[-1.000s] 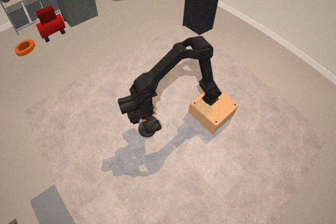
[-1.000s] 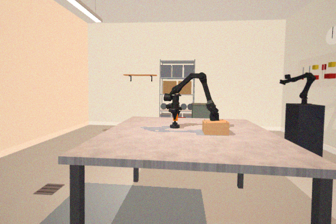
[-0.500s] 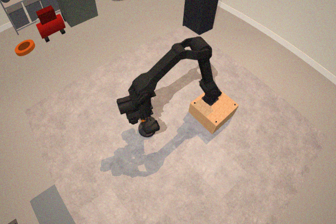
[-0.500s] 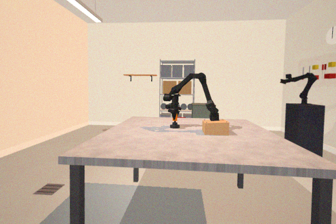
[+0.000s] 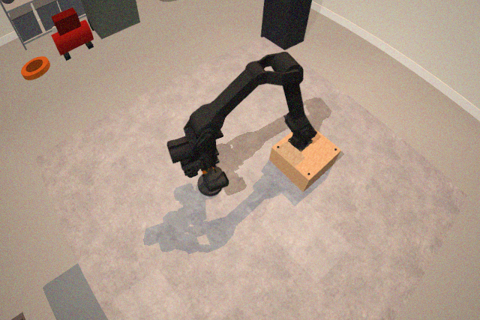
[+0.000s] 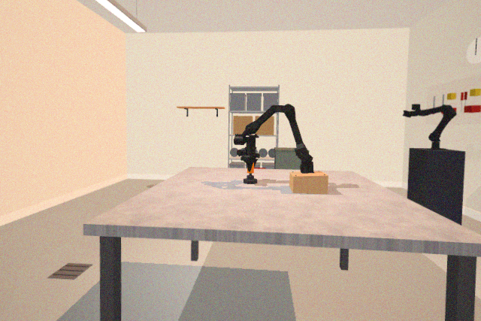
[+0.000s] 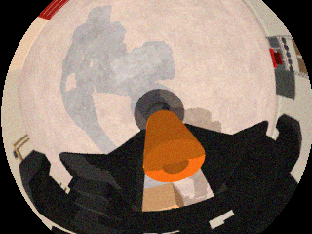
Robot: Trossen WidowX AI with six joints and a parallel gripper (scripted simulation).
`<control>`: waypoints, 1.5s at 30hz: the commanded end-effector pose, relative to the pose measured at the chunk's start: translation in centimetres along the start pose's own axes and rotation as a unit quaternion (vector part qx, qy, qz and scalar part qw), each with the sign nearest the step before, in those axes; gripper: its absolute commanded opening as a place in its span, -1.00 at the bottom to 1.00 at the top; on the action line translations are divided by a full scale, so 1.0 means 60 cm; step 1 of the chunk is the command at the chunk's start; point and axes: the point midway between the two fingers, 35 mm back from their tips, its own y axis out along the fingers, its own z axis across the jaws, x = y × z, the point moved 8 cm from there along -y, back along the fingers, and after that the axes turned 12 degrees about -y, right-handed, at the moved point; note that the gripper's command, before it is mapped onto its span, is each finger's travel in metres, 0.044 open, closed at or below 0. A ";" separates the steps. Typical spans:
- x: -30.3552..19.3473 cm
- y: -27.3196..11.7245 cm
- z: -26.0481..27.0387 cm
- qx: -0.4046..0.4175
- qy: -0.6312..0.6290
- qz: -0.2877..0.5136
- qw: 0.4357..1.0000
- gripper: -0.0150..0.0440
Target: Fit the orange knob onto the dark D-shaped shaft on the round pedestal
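The orange knob (image 6: 252, 168) (image 7: 171, 141) is between the fingers of my gripper (image 7: 164, 131) (image 6: 250, 171), which is shut on it; only slivers of orange show in the top view. The knob is roughly upright, over the dark round pedestal (image 5: 203, 189) (image 6: 249, 181) (image 7: 141, 113). In the exterior view a short dark stretch shows between the knob's lower end and the pedestal base, so the knob is not down on it. In the wrist view a little of the dark shaft (image 7: 157, 105) shows beside the knob's far end. Whether knob and shaft touch, and the flat sides, I cannot tell.
The arm stands on a wooden box (image 5: 289, 171) (image 6: 308, 184), to the right of the pedestal in the top and exterior views. The table (image 6: 248, 212) carries both. A second dark arm (image 6: 440, 123) stands on a black cabinet (image 6: 434, 177) beyond the table's right side.
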 end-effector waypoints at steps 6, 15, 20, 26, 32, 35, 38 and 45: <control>-0.005 -0.005 0.002 0.000 0.086 -0.002 0.996 -0.49; -0.003 -0.001 0.001 0.000 0.106 -0.002 0.994 -0.49; 0.000 -0.003 0.000 0.000 0.106 -0.002 0.994 -0.49; -0.001 0.003 0.001 0.000 0.106 -0.002 0.994 -0.49; -0.003 0.003 0.001 0.000 0.106 -0.002 0.994 -0.49; -0.005 0.003 0.002 0.000 0.106 -0.002 0.994 -0.49; -0.007 0.003 0.002 0.000 0.106 -0.002 0.994 -0.49; -0.007 0.002 0.002 0.000 0.106 -0.002 0.994 -0.49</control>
